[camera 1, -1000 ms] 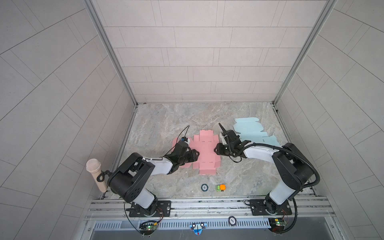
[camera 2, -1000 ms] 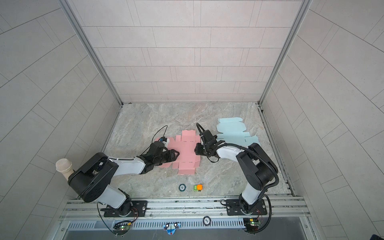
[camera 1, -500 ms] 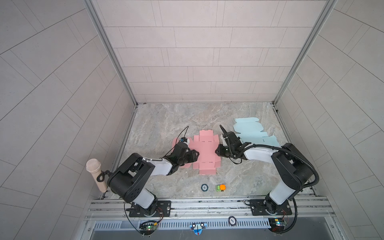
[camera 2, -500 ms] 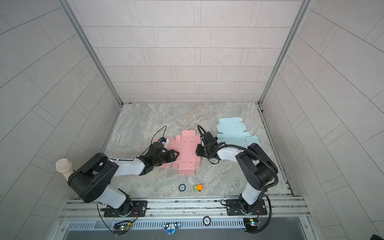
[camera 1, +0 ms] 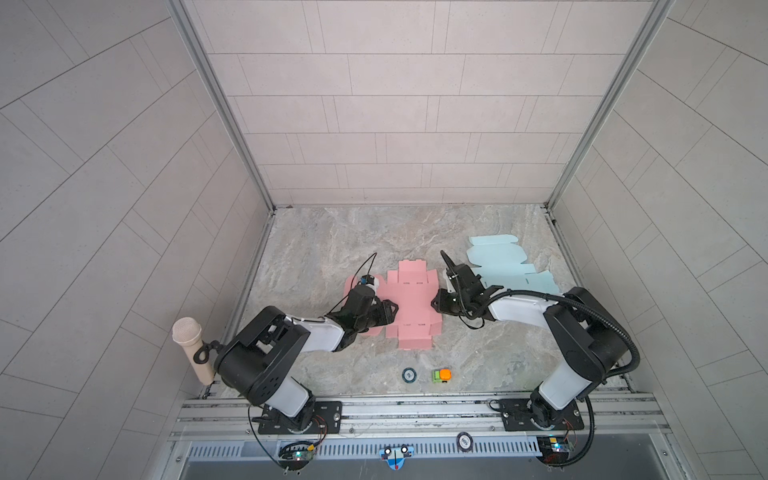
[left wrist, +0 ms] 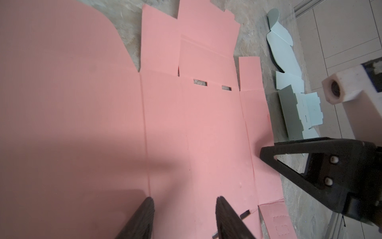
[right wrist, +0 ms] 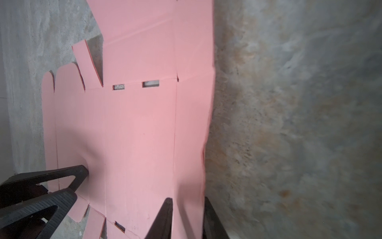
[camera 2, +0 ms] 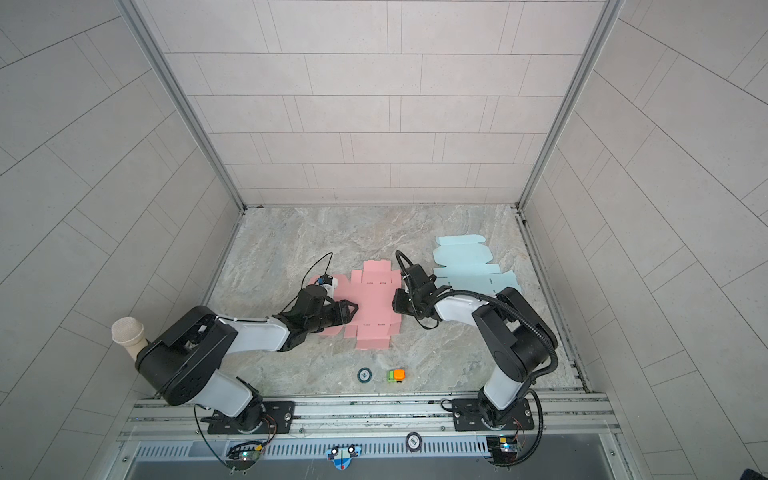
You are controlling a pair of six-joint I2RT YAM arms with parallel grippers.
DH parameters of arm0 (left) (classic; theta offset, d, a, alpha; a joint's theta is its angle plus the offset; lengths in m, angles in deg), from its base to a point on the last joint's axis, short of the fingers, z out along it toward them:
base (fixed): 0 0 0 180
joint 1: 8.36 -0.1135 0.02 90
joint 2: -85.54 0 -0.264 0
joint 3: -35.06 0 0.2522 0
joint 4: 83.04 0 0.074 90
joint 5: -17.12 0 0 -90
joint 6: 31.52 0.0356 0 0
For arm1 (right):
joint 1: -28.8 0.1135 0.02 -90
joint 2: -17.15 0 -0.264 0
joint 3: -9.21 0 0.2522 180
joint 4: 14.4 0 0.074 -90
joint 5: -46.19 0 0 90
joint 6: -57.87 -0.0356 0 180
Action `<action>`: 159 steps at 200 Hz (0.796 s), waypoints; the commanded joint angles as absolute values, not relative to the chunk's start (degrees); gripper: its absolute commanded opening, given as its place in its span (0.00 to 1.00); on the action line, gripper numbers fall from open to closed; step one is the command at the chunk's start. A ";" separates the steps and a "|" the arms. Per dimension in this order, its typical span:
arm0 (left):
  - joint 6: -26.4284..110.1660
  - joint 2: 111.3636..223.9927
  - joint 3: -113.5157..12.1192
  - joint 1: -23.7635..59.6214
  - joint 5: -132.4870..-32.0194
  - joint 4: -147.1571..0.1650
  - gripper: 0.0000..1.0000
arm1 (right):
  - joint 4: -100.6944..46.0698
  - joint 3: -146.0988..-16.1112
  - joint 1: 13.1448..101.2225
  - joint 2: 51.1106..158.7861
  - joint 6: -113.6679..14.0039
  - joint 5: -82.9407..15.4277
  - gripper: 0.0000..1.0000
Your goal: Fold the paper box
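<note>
Not much drama over the last second. The right gripper (camera 1: 436, 301) has been nudged a little right and nearer, so it's now parked on the right-hand edge of the flat pink die-cut cardboard box blank (camera 1: 411, 307). The left gripper (camera 1: 390, 311) hasn't been moved at all, as far as can be seen. The blank is still laid out flat in the middle of the grey marble-look worktop (camera 1: 332, 249), with no panel stood up yet. So the folding is judged to be barely started, and this looks like a grip on the right side flap being lined up.

On the left, the fingers (left wrist: 144, 217) are held about half open with nothing clamped, tips resting on or just over the left part of the pink blank. On the right, the fingers (right wrist: 165, 217) are drawn in much narrower, but a gap can still be seen, and the strip of flap along the edge is straddled by them. The edge there looks slightly lifted. Whether the lower finger has actually been slipped under the paper can't be made out, since the wrist view is too blurry there. It's read as released rather than pinching.

The pale blue flat box blank (camera 1: 498, 266) at far right is left alone.
</note>
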State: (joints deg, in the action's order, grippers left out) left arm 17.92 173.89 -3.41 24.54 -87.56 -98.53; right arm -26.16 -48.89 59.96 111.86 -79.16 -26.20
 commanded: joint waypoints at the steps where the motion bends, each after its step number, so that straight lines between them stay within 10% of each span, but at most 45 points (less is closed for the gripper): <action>1: 17.52 174.51 -1.33 24.42 -86.59 -92.39 0.53 | -23.68 -47.64 59.83 109.29 -82.51 -26.07 0.29; 159: 18.06 167.58 -0.54 24.68 -86.55 -88.55 0.50 | -39.05 -54.00 60.18 107.06 -68.56 -32.81 0.06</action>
